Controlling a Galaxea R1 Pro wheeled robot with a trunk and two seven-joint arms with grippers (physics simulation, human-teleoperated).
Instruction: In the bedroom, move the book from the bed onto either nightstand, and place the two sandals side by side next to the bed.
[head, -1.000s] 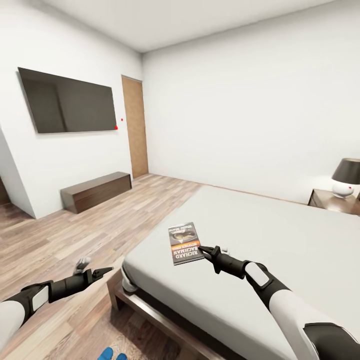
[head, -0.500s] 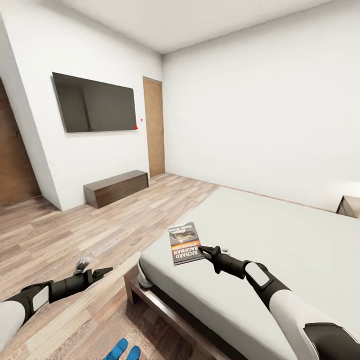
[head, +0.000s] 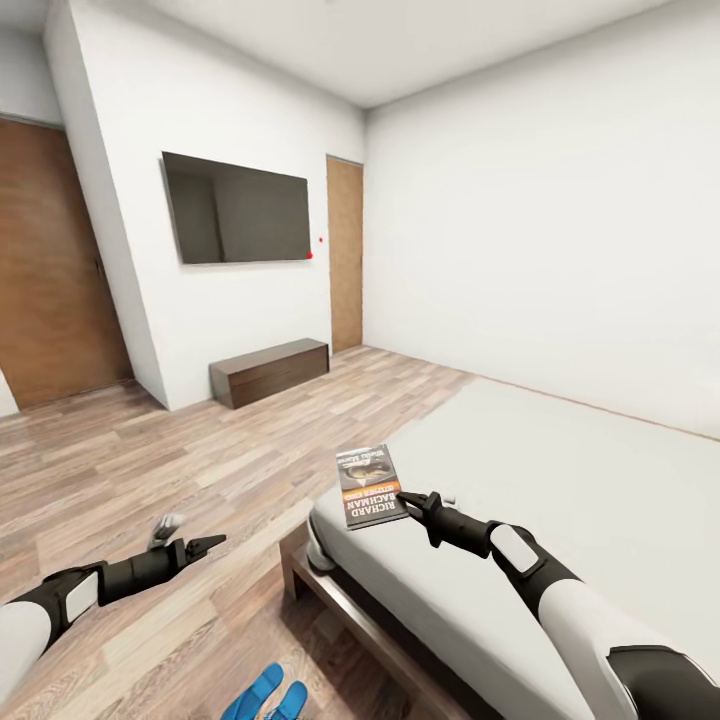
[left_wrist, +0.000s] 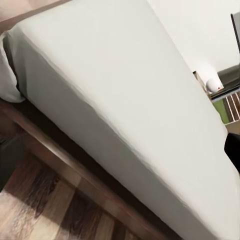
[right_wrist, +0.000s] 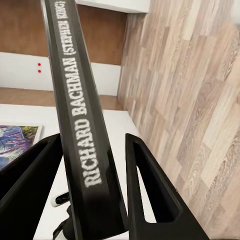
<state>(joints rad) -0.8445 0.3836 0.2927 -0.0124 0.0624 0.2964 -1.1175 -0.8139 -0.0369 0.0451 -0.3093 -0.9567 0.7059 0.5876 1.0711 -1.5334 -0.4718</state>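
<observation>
Your right gripper (head: 405, 497) is clamped on the book (head: 368, 485); no nightstand shows ahead; left gripper (head: 205, 545) looks apart.

- I see the book (head: 370, 486) lifted above the bed's (head: 560, 500) foot corner, cover up, pinched at its edge by my right gripper (head: 412, 500); its black spine (right_wrist: 80, 125) reads "RICHARD BACHMAN".
- The two sandals (head: 268, 694), bright blue, lie together on the floor near that corner.
</observation>
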